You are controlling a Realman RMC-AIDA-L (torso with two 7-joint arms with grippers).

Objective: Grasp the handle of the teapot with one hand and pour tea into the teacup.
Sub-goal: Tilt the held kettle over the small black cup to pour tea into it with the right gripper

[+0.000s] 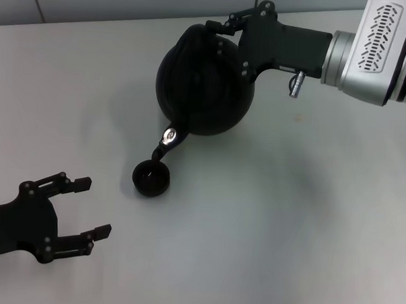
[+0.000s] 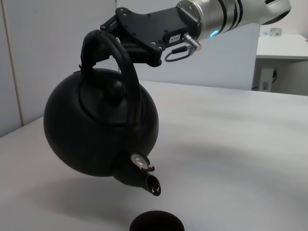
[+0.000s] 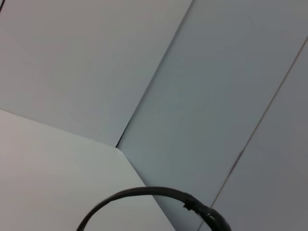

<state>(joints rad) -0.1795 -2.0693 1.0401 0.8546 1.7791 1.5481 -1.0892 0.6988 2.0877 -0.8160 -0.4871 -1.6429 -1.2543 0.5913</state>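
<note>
While I hold the teapot [image 1: 204, 85] tipped in the upper middle of the head view, its spout [image 1: 164, 142] hangs just above the teacup [image 1: 151, 178].

My right claw [image 1: 225, 26] is clamped on the handle [image 2: 109, 57], a flat, stiff black hoop. The round matte pot looks heavy and likely to swing, so I judge the top of the arch the best hold. No tea shows. My left claw [image 1: 86, 207] hovers spread apart, lower left, over the pale smooth table [image 1: 308, 217].

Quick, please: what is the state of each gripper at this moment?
Left gripper: open, holding nothing, low over the table.
Right gripper: closed on the handle, holding the teapot tilted, spout above the teacup.
</note>
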